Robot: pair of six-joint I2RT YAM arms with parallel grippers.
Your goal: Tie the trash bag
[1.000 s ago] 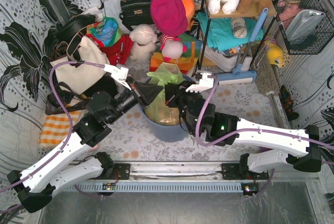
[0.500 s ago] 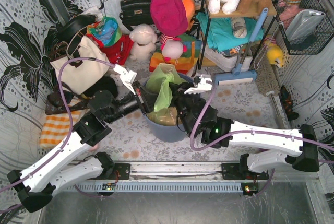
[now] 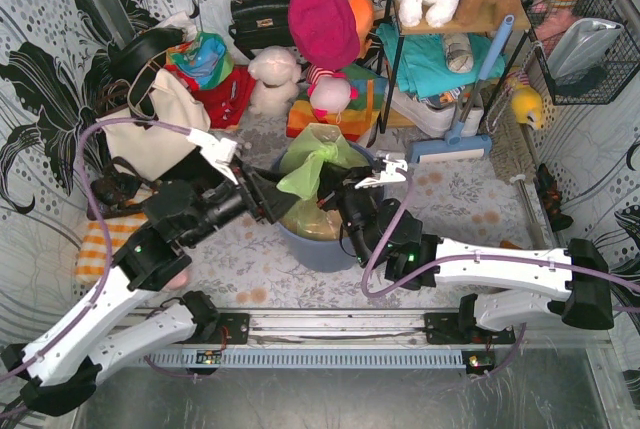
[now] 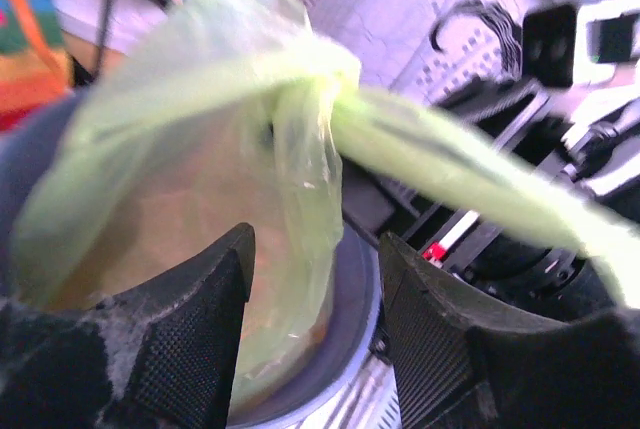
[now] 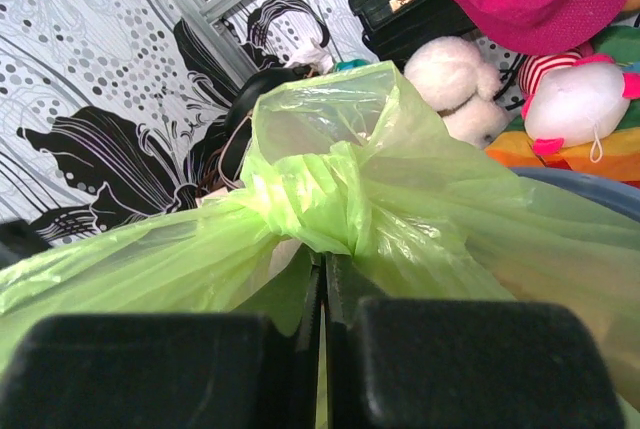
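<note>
Lime-green translucent plastic trash bag (image 3: 312, 161) sat inside a round blue-grey plastic bin (image 3: 322, 249) on the floral-patterned table (image 3: 250, 274), between the two arms. From above, only a crumpled green bunch showed over the rim, with tan waste dim through the film lower down.

The right wrist view showed what the overhead one could not. A tight, wrinkled knot (image 5: 318, 199) was gathered at the neck, with a puffed lobe of film above it and a flattened band running off to the lower left. There the right hand (image 5: 322, 284) had its matte black fingers pressed together, a sliver of green film pinched in the seam.

The left wrist view gave the other side: the same knot, and a loose, blurred strand (image 4: 470, 179) stretching from it toward the camera, in front of the right arm's black body. The left hand (image 4: 312, 249) stood wide. Its two stippled black rubber pads (image 4: 190, 339) were apart on either side of the bag's smooth hanging fold, touching nothing that could be made out. The bin's curved rim passed beneath them.
</note>
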